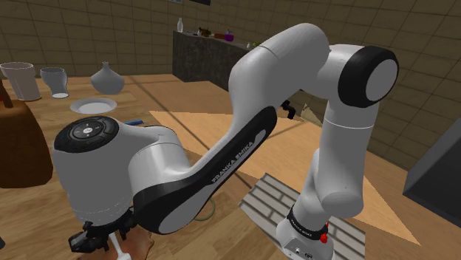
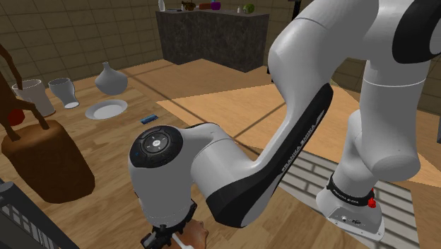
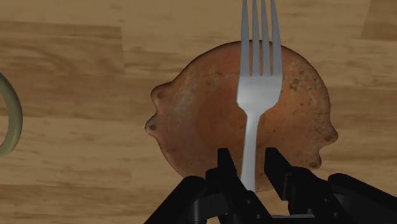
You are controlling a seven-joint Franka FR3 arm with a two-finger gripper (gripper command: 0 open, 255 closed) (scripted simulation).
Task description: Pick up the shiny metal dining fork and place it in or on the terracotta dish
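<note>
In the wrist view a shiny silver fork [image 3: 256, 89] runs up from between my gripper's [image 3: 250, 170] two black fingers, which stand apart on either side of its handle. Its head and tines hang over a round, mottled terracotta dish [image 3: 203, 121] lying on the wooden floor, and the tine tips reach past the dish's far rim. In the shoulder view the gripper [image 1: 96, 240] points down at the lower left, with a bit of the dish [image 1: 145, 241] beside it. The second exterior view shows the gripper [image 2: 167, 238] low at the bottom edge, next to the dish [image 2: 198, 230].
A pale ring's edge [image 3: 9, 121] lies on the floor beside the dish. Farther off stand a white plate [image 1: 94, 105], a grey vase [image 1: 106, 77], two cups [image 1: 22, 80], a small blue item [image 1: 134, 120] and a brown bulky object [image 2: 42, 159]. A dark counter [image 1: 207, 52] lines the back wall.
</note>
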